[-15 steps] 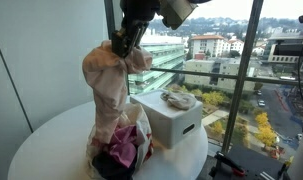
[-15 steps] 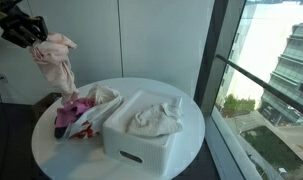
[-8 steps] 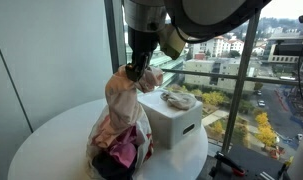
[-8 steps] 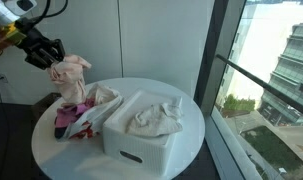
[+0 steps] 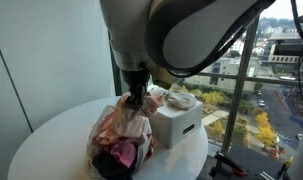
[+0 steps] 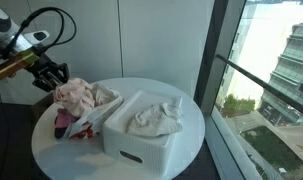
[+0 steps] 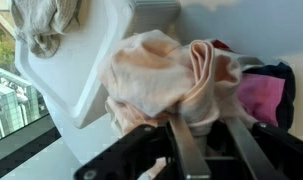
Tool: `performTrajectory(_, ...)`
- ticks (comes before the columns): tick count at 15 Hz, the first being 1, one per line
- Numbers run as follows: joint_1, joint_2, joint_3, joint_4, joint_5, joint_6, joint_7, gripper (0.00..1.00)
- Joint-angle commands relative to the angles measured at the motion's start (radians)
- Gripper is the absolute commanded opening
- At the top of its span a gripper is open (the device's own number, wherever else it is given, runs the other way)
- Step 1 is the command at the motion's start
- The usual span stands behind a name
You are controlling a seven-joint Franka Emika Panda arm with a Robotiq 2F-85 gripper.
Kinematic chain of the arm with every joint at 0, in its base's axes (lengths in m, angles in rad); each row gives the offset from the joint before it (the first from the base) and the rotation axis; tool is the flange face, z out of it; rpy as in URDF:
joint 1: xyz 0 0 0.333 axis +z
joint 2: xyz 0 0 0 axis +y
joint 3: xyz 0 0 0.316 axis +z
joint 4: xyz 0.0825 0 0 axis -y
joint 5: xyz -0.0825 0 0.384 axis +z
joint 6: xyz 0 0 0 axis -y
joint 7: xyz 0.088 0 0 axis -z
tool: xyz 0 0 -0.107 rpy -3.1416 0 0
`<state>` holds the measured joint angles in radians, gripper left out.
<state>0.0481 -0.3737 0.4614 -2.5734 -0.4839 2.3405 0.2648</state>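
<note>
Right, exterior view by the window side: my gripper (image 5: 137, 100) points down at a tilt over the round white table (image 5: 51, 140), jaws clenched on the top of a peach garment (image 5: 119, 125). The garment hangs bunched below the fingers and its lower part rests on a clothes pile. A magenta cloth (image 5: 121, 155) shows at the pile's front. A white storage bin (image 5: 176, 128) stands just beside the pile, touching it or nearly so; can't tell which. A beige cloth (image 5: 174, 99) lies crumpled on top of the bin.

Exterior view from the room side: gripper (image 6: 53, 77) comes in at the left edge of the table (image 6: 191, 128), tilted down. The peach garment (image 6: 76, 95) is bunched right at the fingertips, sitting atop the pile. The magenta cloth (image 6: 66, 122) is underneath, at the pile's outer side. The bin (image 6: 141, 145) takes up the middle of the table, with the beige cloth (image 6: 154, 118) spread across its top.

Wrist view: gripper (image 7: 206, 130) fingers (image 7: 186, 145) pinch a thick fold of the peach garment (image 7: 156, 80). The rest of it spills forward onto the pile. The beige cloth (image 7: 46, 25) is at the top corner. The magenta cloth (image 7: 256, 95) and a dark garment (image 7: 288, 80) lie off to the side.
</note>
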Motion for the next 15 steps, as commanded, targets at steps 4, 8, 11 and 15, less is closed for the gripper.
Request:
performTrajectory(4,0.022,0.209,-0.024,0.147,-0.21,0.022,0.129,0.08)
performTrajectory(8,0.069,0.348,-0.067,0.201,-0.241,0.072,0.158,0.08)
performTrajectory(11,0.11,0.451,-0.107,0.235,-0.243,0.107,0.164,0.08)
performTrajectory(15,0.151,0.574,-0.195,0.294,-0.291,0.14,0.203,0.08)
